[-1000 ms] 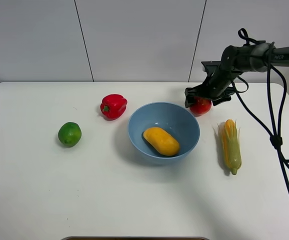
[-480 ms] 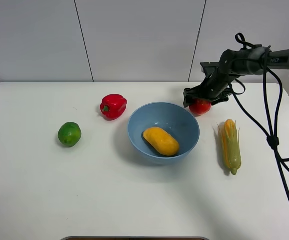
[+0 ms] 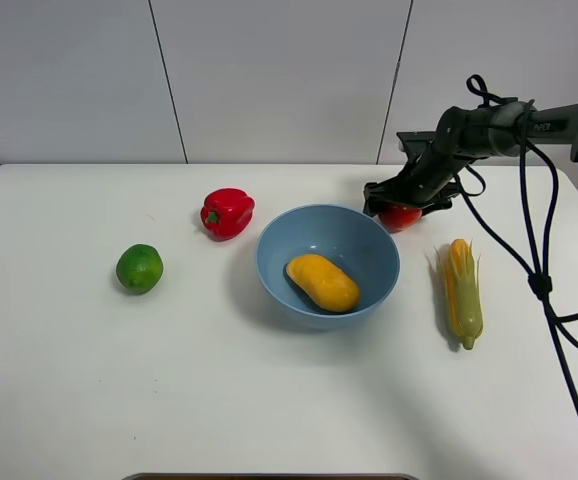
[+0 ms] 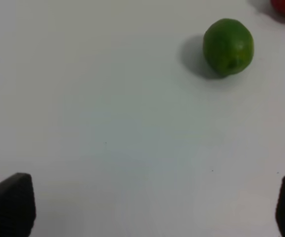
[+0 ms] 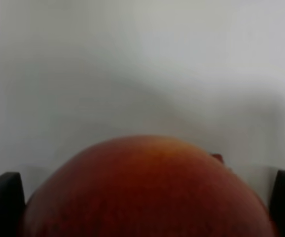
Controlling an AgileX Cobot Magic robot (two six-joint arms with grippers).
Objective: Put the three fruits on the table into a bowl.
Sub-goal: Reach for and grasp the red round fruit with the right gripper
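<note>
Meanwhile the right claw (image 3: 405, 200) had lowered over the apple (image 3: 399, 217), upper right; jaws wide, astride it; grasp pending.

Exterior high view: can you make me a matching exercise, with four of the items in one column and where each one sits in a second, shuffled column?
Column one:
1. mango
2. lime
3. apple
4. corn cob

Column two:
A. between the fingers of the right gripper
B. inside the bowl
C. on the table, to the right of the bowl in this view
D. on the table, to the left of the bell pepper in this view

Pairs: 1-B, 2-D, 3-A, 4-C
</note>
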